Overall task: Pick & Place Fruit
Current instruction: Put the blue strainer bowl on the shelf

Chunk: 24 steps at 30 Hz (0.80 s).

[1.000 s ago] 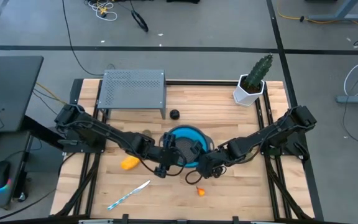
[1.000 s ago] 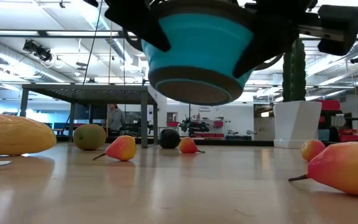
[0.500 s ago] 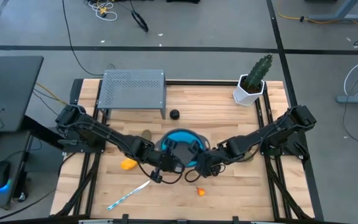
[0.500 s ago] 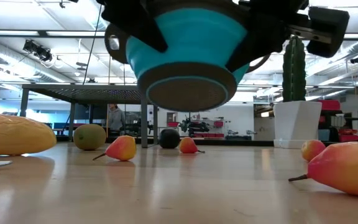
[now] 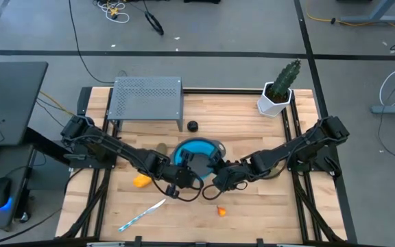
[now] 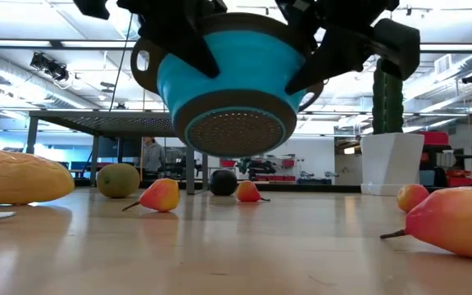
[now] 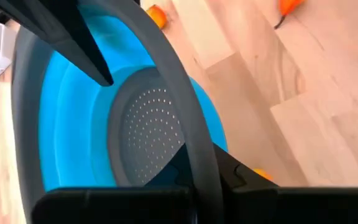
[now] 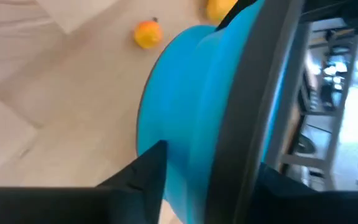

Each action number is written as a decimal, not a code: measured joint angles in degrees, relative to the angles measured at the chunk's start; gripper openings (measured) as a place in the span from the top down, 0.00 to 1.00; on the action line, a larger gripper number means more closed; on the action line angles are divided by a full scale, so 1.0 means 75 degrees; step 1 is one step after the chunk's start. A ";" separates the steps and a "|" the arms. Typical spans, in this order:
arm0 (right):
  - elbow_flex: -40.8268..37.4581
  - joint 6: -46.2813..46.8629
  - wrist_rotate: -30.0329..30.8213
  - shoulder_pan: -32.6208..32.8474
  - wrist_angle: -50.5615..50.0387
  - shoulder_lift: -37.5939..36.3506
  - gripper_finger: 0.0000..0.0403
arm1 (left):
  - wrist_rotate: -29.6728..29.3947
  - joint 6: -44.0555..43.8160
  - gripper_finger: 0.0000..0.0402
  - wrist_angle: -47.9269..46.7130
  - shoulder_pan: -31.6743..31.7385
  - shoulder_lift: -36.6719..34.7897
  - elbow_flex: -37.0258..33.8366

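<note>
Pale wooden planks make up the desk, smooth and faintly glossy in the low view, with an open hall beyond it.

We hold a blue colander in the air over the middle of the desk. The left tool is clamped shut on its dark rim, as the left wrist view shows. The right tool sits against the opposite side, its jaws around the rim, but we cannot tell whether they grip or have let go.

We judge this a hand-over of the bowl. To do it well, we would keep the left grip firm and the bowl level before the right tool backs away, because the colander hangs tilted and the thin rim could twist in a single pinch. Its body looks like soft ribbed silicone, with a perforated grey base.

None of the fruit is in the bowl. On the desk lie the yellow-orange oblong, a matte olive oval, a black ball, and smooth red-orange pear-shaped pieces with thin stems. They are rounded and likely to roll.
</note>
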 joint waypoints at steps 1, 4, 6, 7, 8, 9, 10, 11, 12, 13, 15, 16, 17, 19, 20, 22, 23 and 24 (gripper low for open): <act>0.0000 0.0000 0.0203 0.0047 0.0080 -0.0006 0.59 | -0.0061 -0.0010 0.97 -0.0067 0.0000 -0.0005 0.0000; 0.0029 0.0006 0.0828 0.0217 0.0370 -0.0066 0.53 | -0.0143 -0.0014 0.97 -0.0227 0.0006 -0.0005 0.0000; 0.0026 0.0112 0.1308 0.0358 0.0339 -0.0131 0.50 | -0.0108 0.0035 0.97 -0.0167 -0.0022 -0.0005 0.0000; 0.0026 0.0252 0.1528 0.0409 0.0323 -0.0156 0.48 | -0.0108 0.0073 0.97 -0.0136 -0.0047 -0.0005 0.0002; 0.0026 0.0434 0.1759 0.0476 0.0246 -0.0205 0.47 | -0.0182 0.0134 0.97 -0.0126 -0.0082 -0.0005 0.0003; 0.0023 0.0708 0.2033 0.0536 0.0115 -0.0271 0.47 | -0.0297 0.0222 0.97 -0.0139 -0.0119 -0.0005 0.0003; 0.0023 0.1050 0.2227 0.0579 -0.0018 -0.0342 0.46 | -0.0476 0.0287 0.97 -0.0145 -0.0163 -0.0005 0.0003; 0.0023 0.1420 0.2415 0.0607 -0.0196 -0.0417 0.46 | -0.0728 0.0373 0.97 -0.0144 -0.0215 -0.0010 0.0003; 0.0023 0.1803 0.2596 0.0632 -0.0472 -0.0490 0.46 | -0.0935 0.0440 0.97 -0.0167 -0.0256 -0.0028 0.0004; 0.0023 0.2246 0.2748 0.0652 -0.0810 -0.0568 0.45 | -0.1089 0.0496 0.97 -0.0225 -0.0287 -0.0043 0.0036; 0.0023 0.3099 0.2865 0.0649 -0.1481 -0.0737 0.45 | -0.1238 0.0560 0.97 -0.0270 -0.0324 -0.0043 0.0205; 0.0023 0.3542 0.2842 0.0638 -0.1857 -0.0834 0.45 | -0.1231 0.0548 0.97 -0.0316 -0.0326 -0.0043 0.0321; 0.0023 0.3960 0.2802 0.0631 -0.2211 -0.0916 0.45 | -0.1227 0.0511 0.97 -0.0415 -0.0329 -0.0049 0.0465; 0.0023 0.4792 0.2711 0.0628 -0.2795 -0.1053 0.45 | -0.1194 0.0472 0.97 -0.0766 -0.0327 -0.0049 0.0810; 0.0023 0.5199 0.2627 0.0628 -0.3097 -0.1114 0.45 | -0.1197 0.0482 0.97 -0.1018 -0.0326 -0.0049 0.1001; 0.0019 0.5955 0.2369 0.0623 -0.3487 -0.1196 0.45 | -0.1323 0.0516 0.97 -0.1428 -0.0320 -0.0051 0.1385; -0.0019 0.6264 0.2179 0.0623 -0.3601 -0.1215 0.45 | -0.1614 0.0611 0.97 -0.1601 -0.0306 -0.0068 0.1594; -0.0086 0.6492 0.2083 0.0625 -0.3671 -0.1226 0.45 | -0.1741 0.0636 0.96 -0.1777 -0.0265 -0.0117 0.1788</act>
